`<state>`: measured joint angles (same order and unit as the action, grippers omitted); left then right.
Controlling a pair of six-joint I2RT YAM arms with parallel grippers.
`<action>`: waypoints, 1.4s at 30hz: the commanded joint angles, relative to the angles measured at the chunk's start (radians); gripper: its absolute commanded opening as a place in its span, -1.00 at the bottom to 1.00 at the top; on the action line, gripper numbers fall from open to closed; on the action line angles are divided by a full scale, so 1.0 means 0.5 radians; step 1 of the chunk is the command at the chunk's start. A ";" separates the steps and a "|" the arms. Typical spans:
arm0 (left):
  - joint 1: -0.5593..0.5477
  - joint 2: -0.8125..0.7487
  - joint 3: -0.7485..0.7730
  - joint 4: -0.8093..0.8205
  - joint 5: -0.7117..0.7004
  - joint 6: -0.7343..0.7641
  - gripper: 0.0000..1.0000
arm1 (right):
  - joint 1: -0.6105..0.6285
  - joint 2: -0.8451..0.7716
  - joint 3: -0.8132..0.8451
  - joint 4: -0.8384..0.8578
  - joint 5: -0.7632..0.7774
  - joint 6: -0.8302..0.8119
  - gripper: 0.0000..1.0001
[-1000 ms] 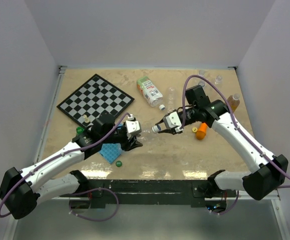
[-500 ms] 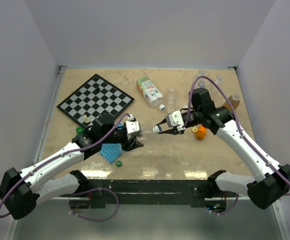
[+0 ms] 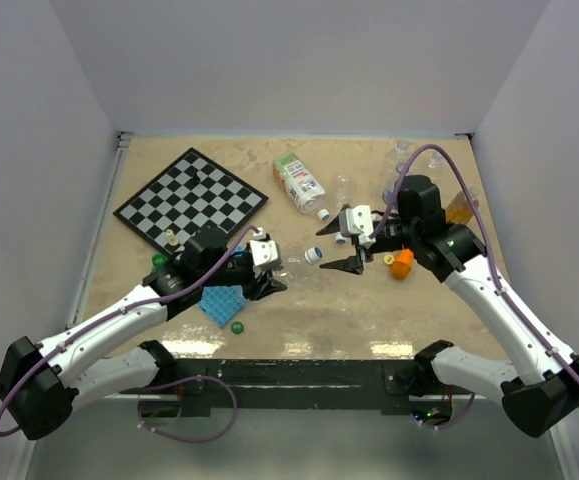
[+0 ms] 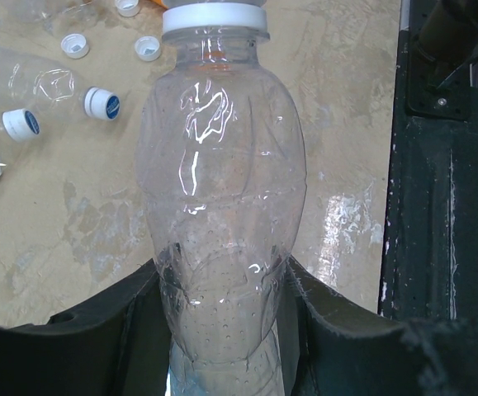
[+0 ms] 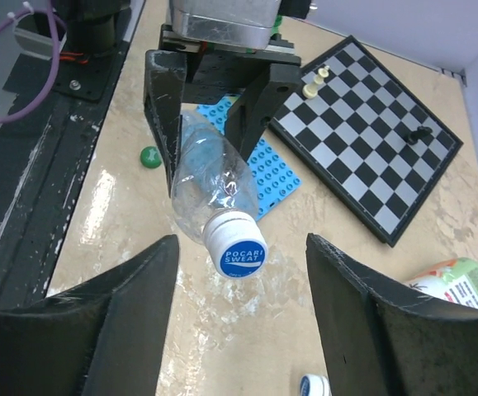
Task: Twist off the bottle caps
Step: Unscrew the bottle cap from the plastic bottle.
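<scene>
My left gripper (image 3: 269, 277) is shut on the lower body of a clear plastic bottle (image 4: 222, 181) that is held in the air over the middle of the table, pointing right. In the left wrist view, that gripper (image 4: 222, 330) has its black fingers (image 4: 98, 338) pressed on both sides of the bottle. A white cap with a blue "Pocari Sweat" top (image 5: 237, 242) sits on the bottle's neck; it also shows as the bottle cap (image 3: 313, 256) from above. My right gripper (image 3: 341, 248) stands open just right of that cap, its fingers (image 5: 115, 330) wide apart and touching nothing.
A chessboard (image 3: 191, 197) lies at the back left and a labelled bottle (image 3: 299, 182) behind the centre. An orange carrot toy (image 3: 401, 262) sits right of my right gripper. A blue studded plate (image 3: 223, 303) and a loose green cap (image 3: 236, 325) lie near the left gripper. Loose white caps (image 4: 75, 45) lie further off.
My right gripper has let go of the cap, opened wide and risen a little. The cap stays on the bottle, and the left arm has not moved.
</scene>
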<state>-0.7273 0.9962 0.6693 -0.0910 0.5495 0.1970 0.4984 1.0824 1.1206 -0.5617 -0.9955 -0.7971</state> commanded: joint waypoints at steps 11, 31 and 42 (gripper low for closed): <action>0.003 -0.038 0.027 0.072 -0.028 -0.023 -0.95 | -0.107 -0.253 0.041 -0.073 0.242 0.272 0.50; 0.000 -0.047 0.033 0.068 -0.053 -0.032 -0.96 | -0.389 -0.128 -0.118 0.326 0.150 1.397 0.57; 0.000 -0.035 0.033 0.065 -0.056 -0.035 -0.96 | -0.353 0.148 -0.094 0.326 -0.019 1.527 0.47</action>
<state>-0.7277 0.9943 0.6693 -0.0914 0.5194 0.1932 0.3077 1.1206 1.0691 -0.4358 -0.9573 -0.0914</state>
